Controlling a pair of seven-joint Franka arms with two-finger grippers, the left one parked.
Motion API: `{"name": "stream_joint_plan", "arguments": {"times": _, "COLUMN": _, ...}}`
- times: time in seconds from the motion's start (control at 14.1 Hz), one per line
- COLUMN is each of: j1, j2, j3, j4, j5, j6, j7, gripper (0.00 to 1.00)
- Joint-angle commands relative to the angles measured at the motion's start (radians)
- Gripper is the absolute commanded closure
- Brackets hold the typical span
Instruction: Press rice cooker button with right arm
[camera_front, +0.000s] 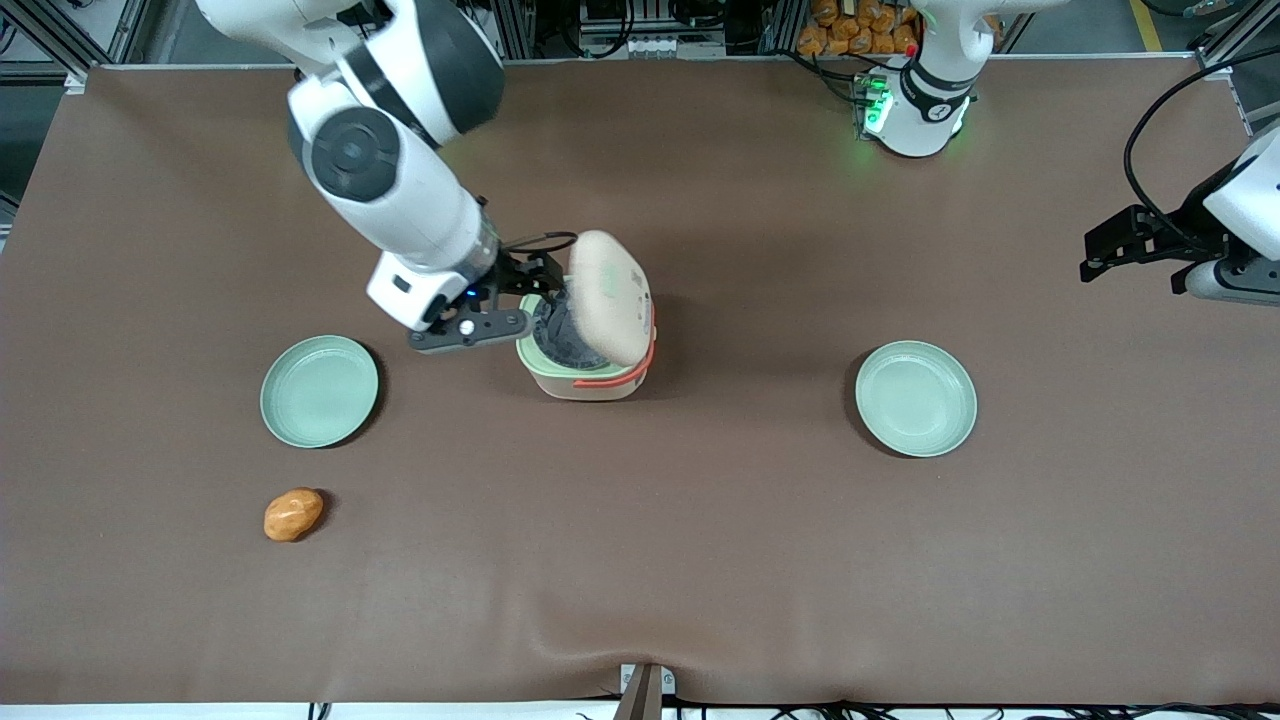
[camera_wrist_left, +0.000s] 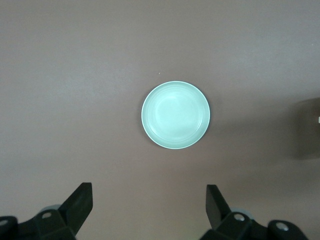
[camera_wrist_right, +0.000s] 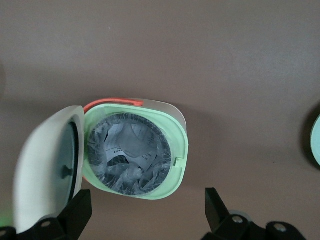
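The rice cooker (camera_front: 592, 380) stands mid-table, cream with a coral-orange handle band. Its lid (camera_front: 611, 297) is swung up and open, showing the pale green rim and the dark pot. In the right wrist view the cooker's green rim (camera_wrist_right: 179, 145) rings a pot holding crumpled clear plastic and paper, and the lid (camera_wrist_right: 42, 170) stands open beside it. My right gripper (camera_front: 524, 298) hovers close beside the cooker's open mouth, on the working arm's side. It is open and empty (camera_wrist_right: 147, 210), with bare table between its fingers (camera_wrist_right: 79, 207).
One pale green plate (camera_front: 319, 391) lies toward the working arm's end; its edge shows in the right wrist view (camera_wrist_right: 316, 135). Another plate (camera_front: 915, 398) lies toward the parked arm's end (camera_wrist_left: 175, 114). An orange-brown lump (camera_front: 293, 514) lies nearer the front camera than the first plate.
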Motion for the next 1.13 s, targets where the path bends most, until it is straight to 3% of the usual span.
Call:
{"name": "stream_joint_plan", "arguments": {"times": 0.0, "j1": -0.125, "j2": -0.065, "j3": 0.106, "j4": -0.016, "j5": -0.049, "j6": -0.013, "j7": 0.004, "gripper": 0.0}}
{"name": "stream_joint_plan", "arguments": {"times": 0.42, "j1": -0.333, "j2": -0.162, "j3": 0.123, "j4": -0.022, "j5": -0.062, "j6": -0.079, "j7": -0.008, "gripper": 0.0}}
{"name": "stream_joint_plan", "arguments": {"times": 0.78, "j1": -0.438, "j2": -0.227, "j3": 0.112, "j4": -0.012, "j5": -0.1, "j6": -0.21, "j7": -0.032, "gripper": 0.0}}
{"name": "stream_joint_plan", "arguments": {"times": 0.92, "j1": -0.445, "j2": -0.228, "j3": 0.076, "j4": -0.005, "j5": -0.146, "j6": -0.24, "j7": -0.136, "gripper": 0.0}}
{"name": "stream_joint_plan", "arguments": {"times": 1.06, "j1": -0.444, "j2": -0.228, "j3": -0.01, "j4": -0.004, "j5": -0.143, "j6": -0.241, "j7": -0.256, "gripper": 0.0}}
